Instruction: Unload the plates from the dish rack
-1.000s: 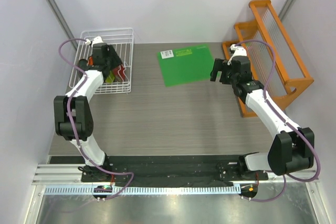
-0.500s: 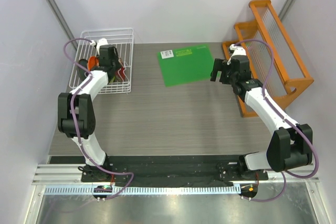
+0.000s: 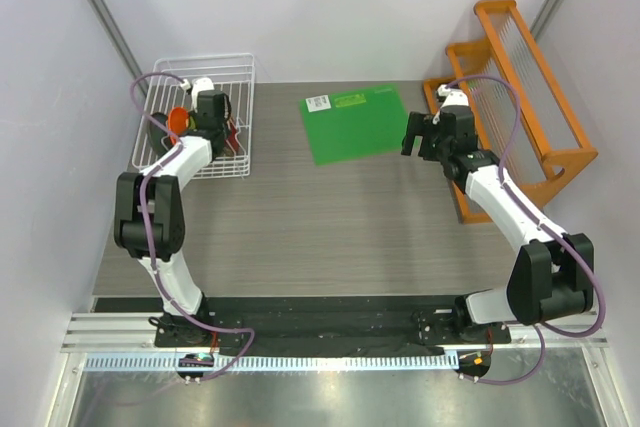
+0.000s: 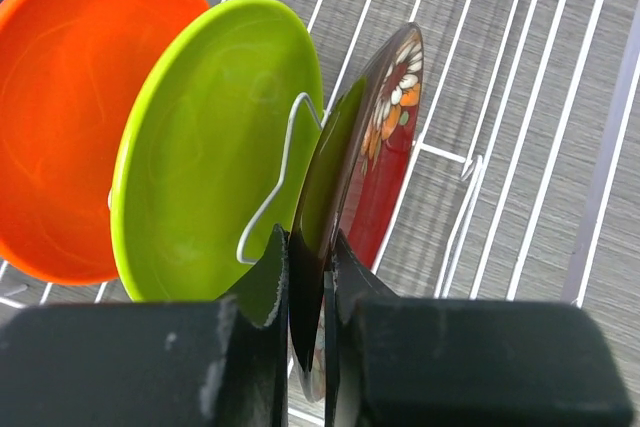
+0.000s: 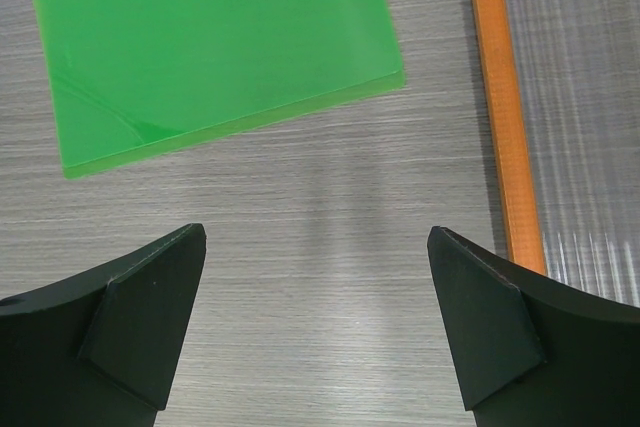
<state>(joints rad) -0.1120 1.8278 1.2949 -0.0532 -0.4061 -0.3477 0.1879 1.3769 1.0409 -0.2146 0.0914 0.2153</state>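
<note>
1. My left gripper [image 4: 308, 259] was down inside the dish rack [image 3: 236, 65], its two fingers pinched tight on the rim of the red plate [image 4: 385, 147] with the white flowers
2. That red plate stood on edge among the wire tines, tilted, at the right end of the row in the left wrist view
3. The lime green plate [image 4: 210, 147] stood just beside it on the left with a bent wire tine between them, and the orange plate [image 4: 70, 117] came next, partly covered by the green one
4. All three sat in the rack, at the far left corner of the table [image 3: 330, 227]
5. My right gripper [image 5: 318, 317] hung with its fingers spread wide, grasping nothing, over bare tabletop between the green mat [image 5: 210, 37] and the orange wooden rack [image 5: 490, 97]
</note>
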